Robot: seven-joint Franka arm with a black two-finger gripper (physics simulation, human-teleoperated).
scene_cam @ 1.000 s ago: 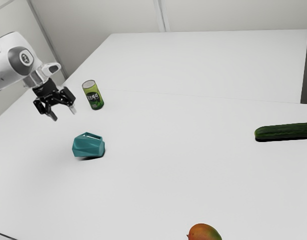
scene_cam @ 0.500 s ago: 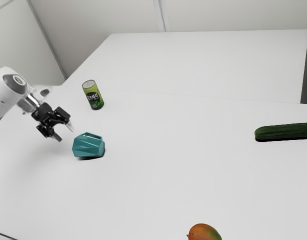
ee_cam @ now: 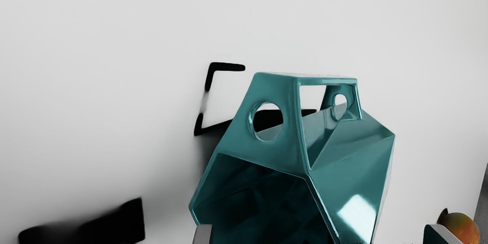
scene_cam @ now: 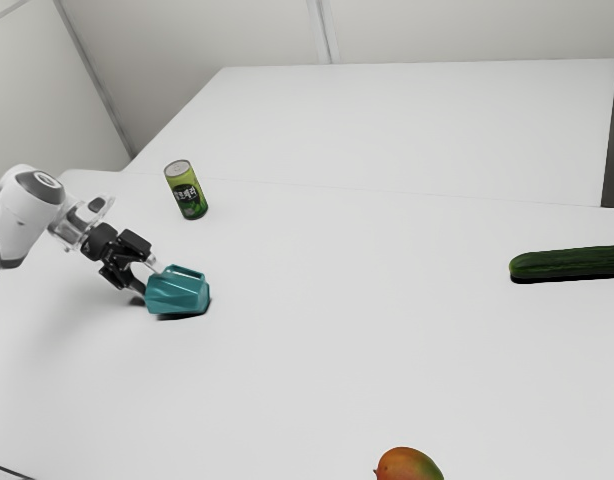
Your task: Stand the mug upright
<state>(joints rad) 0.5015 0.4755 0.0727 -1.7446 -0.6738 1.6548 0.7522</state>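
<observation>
In the exterior view my gripper (scene_cam: 147,278) is low over the table, right at the teal mug (scene_cam: 178,292), on the side toward the arm. The mug lies on its side on the table. In the wrist view its dark open mouth faces my hand, and the angular handle of the mug (ee_cam: 282,129) stands up from its upper side. The fingers of my gripper (ee_cam: 317,234) are wide apart, one by the mouth's rim and the other out past the mug's far side. Whether a finger touches the mug, I cannot tell.
A green can (scene_cam: 186,190) stands behind the mug in the exterior view. A cucumber (scene_cam: 572,263) lies at the exterior view's right, and a mango (scene_cam: 408,465) at the near edge. The white table (scene_cam: 357,250) carries them all.
My gripper has come down and toward the exterior view's right, from above the table to the mug. The mug, can, cucumber and mango have not moved.
</observation>
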